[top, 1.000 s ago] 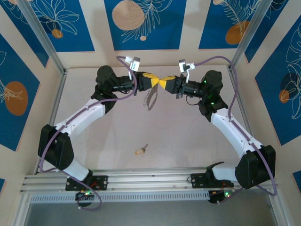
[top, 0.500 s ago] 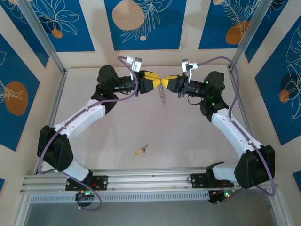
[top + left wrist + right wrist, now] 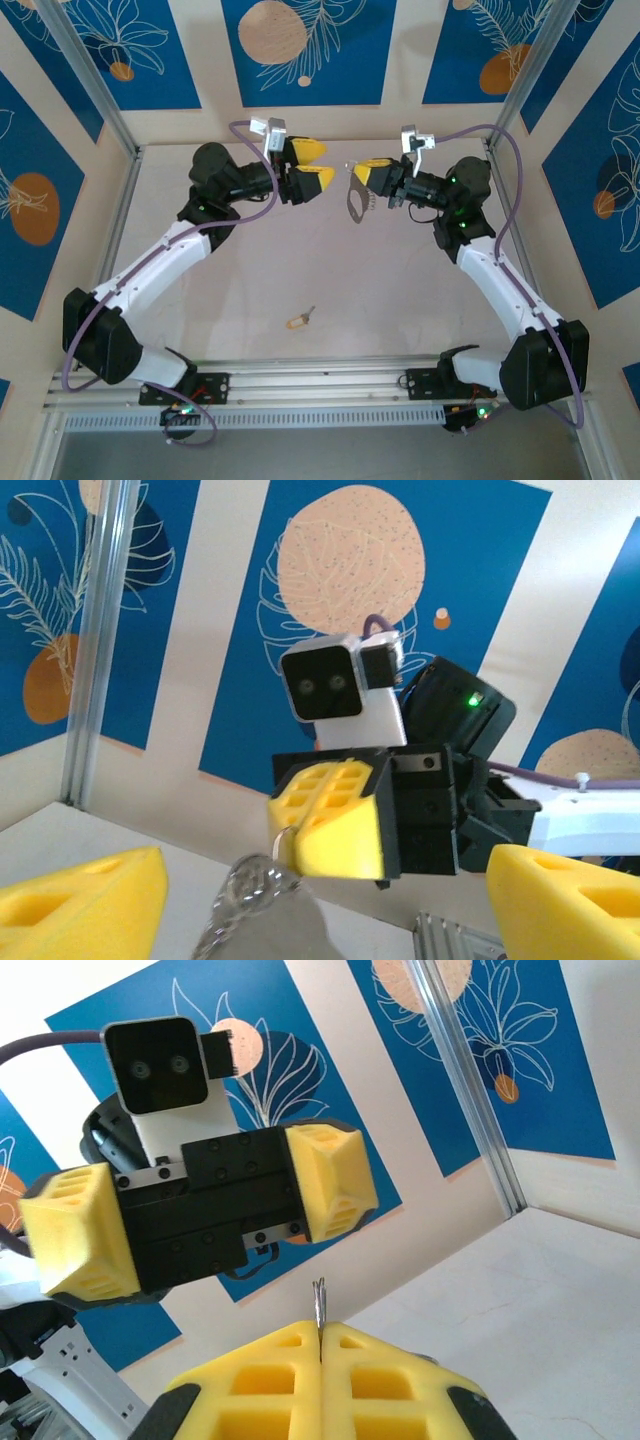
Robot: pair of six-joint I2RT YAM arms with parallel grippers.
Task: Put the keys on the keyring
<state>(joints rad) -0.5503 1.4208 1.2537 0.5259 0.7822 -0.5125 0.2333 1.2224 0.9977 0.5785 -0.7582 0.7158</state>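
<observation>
the right gripper (image 3: 362, 172) is pinched shut on the keyring (image 3: 352, 203) above the far middle of the table (image 3: 400, 290) — the grey oval loop hangs down from its yellow pads, off the surface, with the pale toothed strip along the edge on the right. in the right wrist view the two yellow pads (image 3: 270, 1370) press together and a thin sliver of the ring's edge sticks up from the seam between them. the left gripper (image 3: 328, 162) faces it from the left at about the same height, near but not touching, its yellow fingers spread apart with nothing between them; in the left wrist view those fingers (image 3: 80, 890) sit at the two lower corners, and the ring shows as a blurred grey shape low in the frame, under the right gripper's closed yellow tips. the key (image 3: 299, 320) lies flat on the table well nearer the arm bases — tan-yellow head to the left, short silver blade pointing up to the right — well apart from both grippers and from the ring.
</observation>
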